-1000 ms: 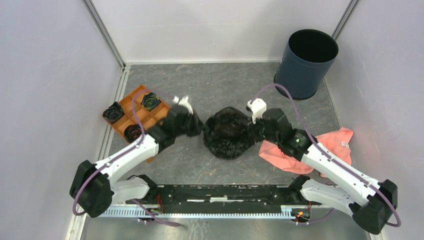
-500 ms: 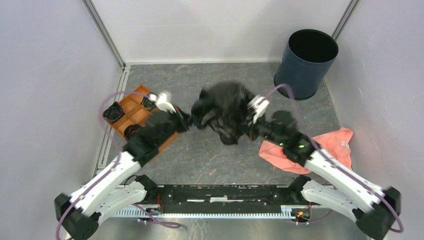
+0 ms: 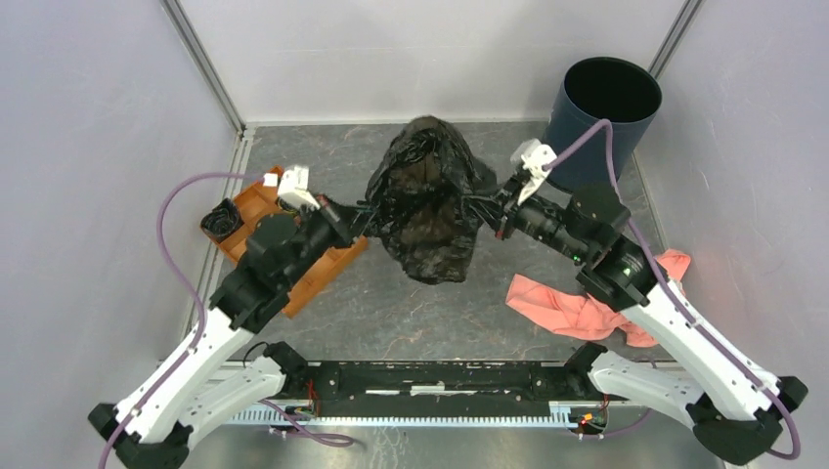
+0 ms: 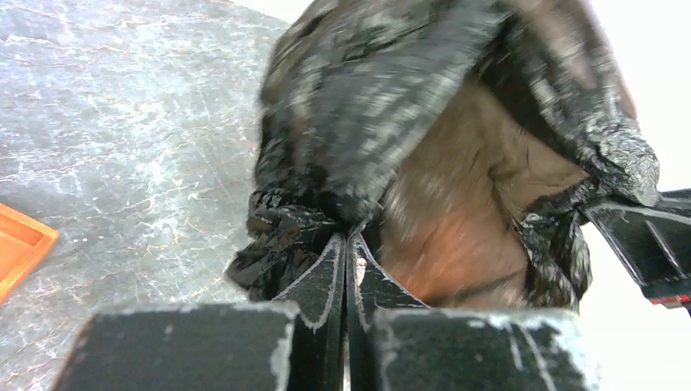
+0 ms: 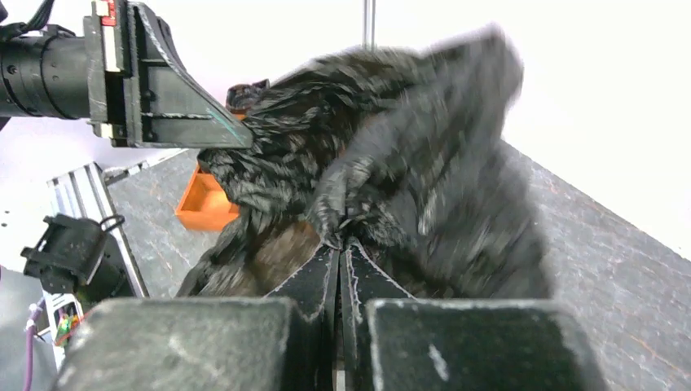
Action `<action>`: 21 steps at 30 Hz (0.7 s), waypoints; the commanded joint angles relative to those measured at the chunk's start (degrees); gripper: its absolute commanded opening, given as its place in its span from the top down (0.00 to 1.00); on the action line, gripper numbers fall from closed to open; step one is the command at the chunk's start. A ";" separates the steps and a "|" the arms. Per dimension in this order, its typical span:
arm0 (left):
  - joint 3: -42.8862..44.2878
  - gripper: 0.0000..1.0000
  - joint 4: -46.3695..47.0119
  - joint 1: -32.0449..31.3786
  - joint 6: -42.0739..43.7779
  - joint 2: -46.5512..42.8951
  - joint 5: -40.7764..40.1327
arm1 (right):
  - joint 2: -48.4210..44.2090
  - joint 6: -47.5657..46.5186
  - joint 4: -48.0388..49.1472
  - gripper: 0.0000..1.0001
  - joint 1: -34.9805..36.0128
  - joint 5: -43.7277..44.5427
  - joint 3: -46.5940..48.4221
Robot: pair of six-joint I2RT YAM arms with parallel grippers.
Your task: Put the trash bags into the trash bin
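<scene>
A large black trash bag (image 3: 427,200) hangs spread in the air between my two grippers, above the middle of the floor. My left gripper (image 3: 364,209) is shut on the bag's left edge, as the left wrist view (image 4: 345,238) shows. My right gripper (image 3: 486,202) is shut on its right edge, as the right wrist view (image 5: 342,243) shows. The bag (image 4: 424,122) fills the middle of both wrist views (image 5: 391,163). The navy trash bin (image 3: 598,122) stands upright at the back right, its mouth open, just behind my right wrist. Small black bag wads (image 3: 222,219) sit in the orange tray.
An orange compartment tray (image 3: 323,269) lies at the left, partly under my left arm. A pink cloth (image 3: 587,303) lies on the floor at the right, under my right arm. White walls close in the left, back and right.
Both grippers have lifted the big bag off the floor and carried it up and back, stretching it between them. The right gripper has moved closer to the bin.
</scene>
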 commanded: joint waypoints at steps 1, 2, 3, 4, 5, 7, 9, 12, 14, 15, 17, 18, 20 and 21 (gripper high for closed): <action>-12.43 0.98 1.59 -0.16 -2.52 -4.96 2.96 | -0.18 -1.87 -1.19 1.00 -0.32 2.62 -8.87; -15.95 0.98 2.31 -0.16 -3.94 -7.22 3.92 | 0.07 -1.98 -0.15 1.00 -0.49 2.44 -11.06; -19.27 0.98 2.86 -0.16 -5.08 -8.92 4.93 | 0.38 -2.50 0.94 1.00 -0.77 2.44 -12.73; -21.90 0.98 3.25 -0.16 -6.09 -10.62 5.85 | 1.10 -3.37 1.61 1.00 -0.82 2.39 -13.53; -24.33 0.98 3.30 -0.16 -7.71 -12.20 6.38 | 2.21 -4.32 1.77 1.00 -1.30 2.45 -13.56; -28.12 0.94 4.16 -0.21 -9.71 -14.72 8.87 | 5.34 -4.91 0.74 1.00 -2.44 2.18 -11.43; -31.03 0.83 5.44 -0.25 -10.33 -15.98 11.54 | 8.92 -7.80 -1.12 1.00 -3.14 1.53 -8.13; -29.65 0.57 1.98 -0.25 -6.20 -15.44 13.24 | 13.88 -10.19 -5.40 1.00 -3.44 2.32 -3.49; -26.54 0.38 -2.84 -0.25 -3.07 -14.69 12.11 | 15.89 -11.38 -7.21 1.00 -3.49 2.96 -2.20; -25.23 0.30 -4.88 -0.27 -2.04 -14.57 11.39 | 16.63 -12.09 -8.12 0.98 -3.50 2.63 -1.93; -22.69 0.20 -8.06 -0.26 -1.09 -14.61 9.46 | 18.95 -13.06 -10.49 0.91 -3.54 0.13 -0.40; -20.82 0.14 -9.96 -0.25 -0.77 -14.43 7.44 | 20.59 -12.89 -11.63 0.88 -3.50 -1.14 0.70; -16.07 0.01 -14.30 -0.26 0.07 -13.10 1.41 | 23.43 -11.51 -13.38 0.77 -3.48 -1.37 2.84; -13.52 0.00 -16.11 -0.25 0.96 -12.22 -1.67 | 24.63 -10.89 -14.01 0.73 -3.57 -0.63 3.83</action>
